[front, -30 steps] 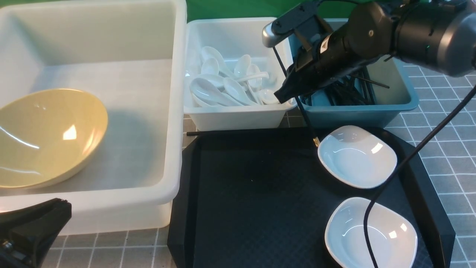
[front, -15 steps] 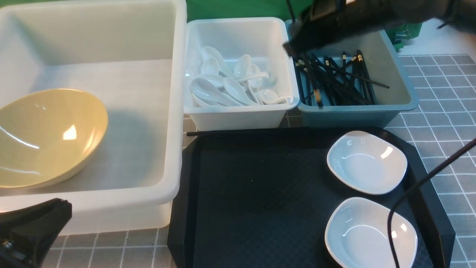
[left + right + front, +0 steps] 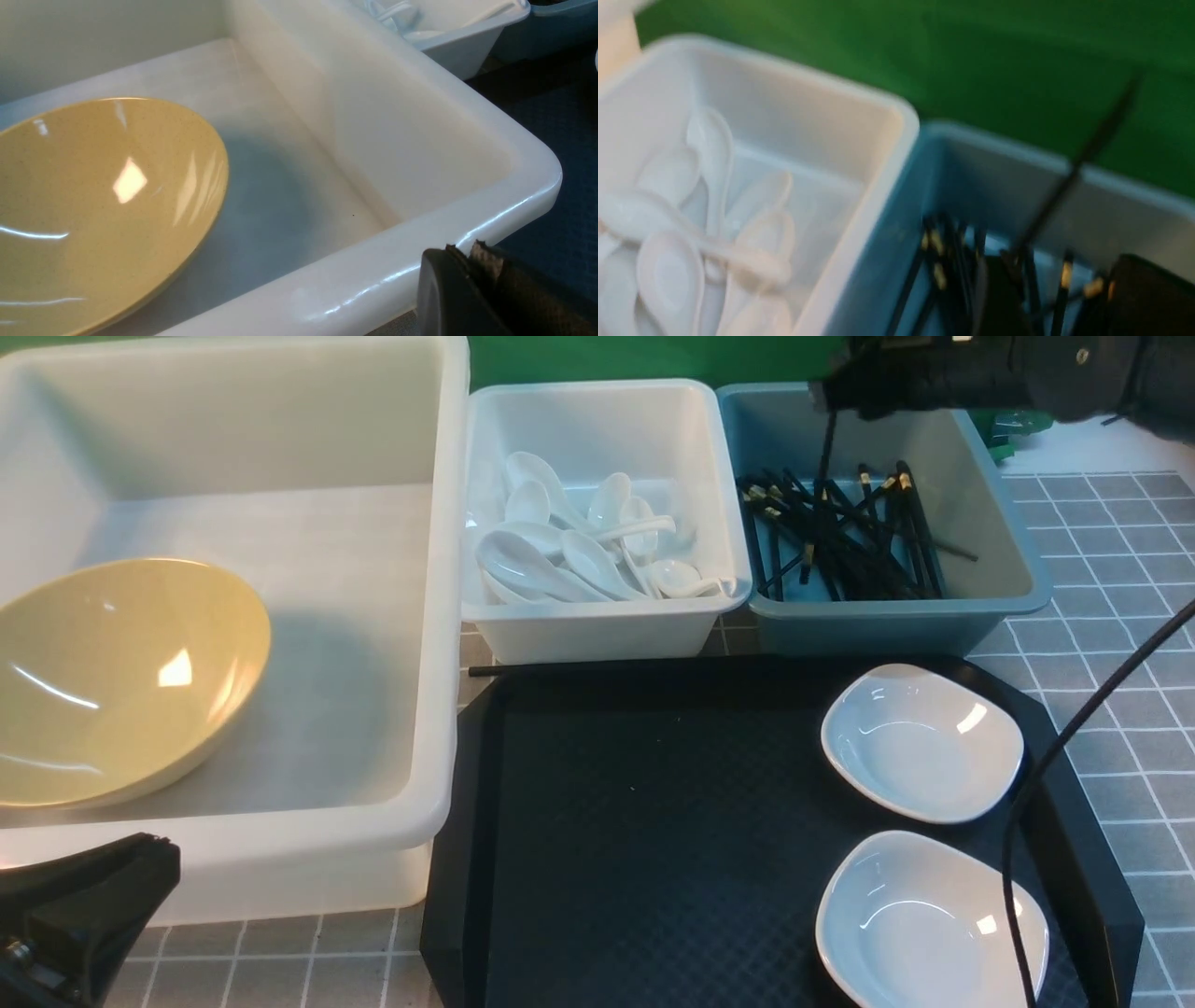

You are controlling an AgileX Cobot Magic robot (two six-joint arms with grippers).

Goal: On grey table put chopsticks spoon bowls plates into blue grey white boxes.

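Front view: 1 chopstick (image 3: 822,467) approx vert. on chopstick pile (image 3: 868,551), blue-grey box (image 3: 887,625).

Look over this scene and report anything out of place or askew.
A stray chopstick lies alone by the black tray's far edge, outside the blue-grey box holding the others. A second chopstick stands nearly upright in that box, below the right gripper. The yellow bowl sits tilted in the large tub.

- I read this as a robot lab staging, not a real kitchen: a green backdrop (image 3: 597,357) hangs behind my bench (image 3: 1120,616).
- Plastic sorting boxes (image 3: 597,635) line it; an arm cable (image 3: 1074,723) crosses my view.
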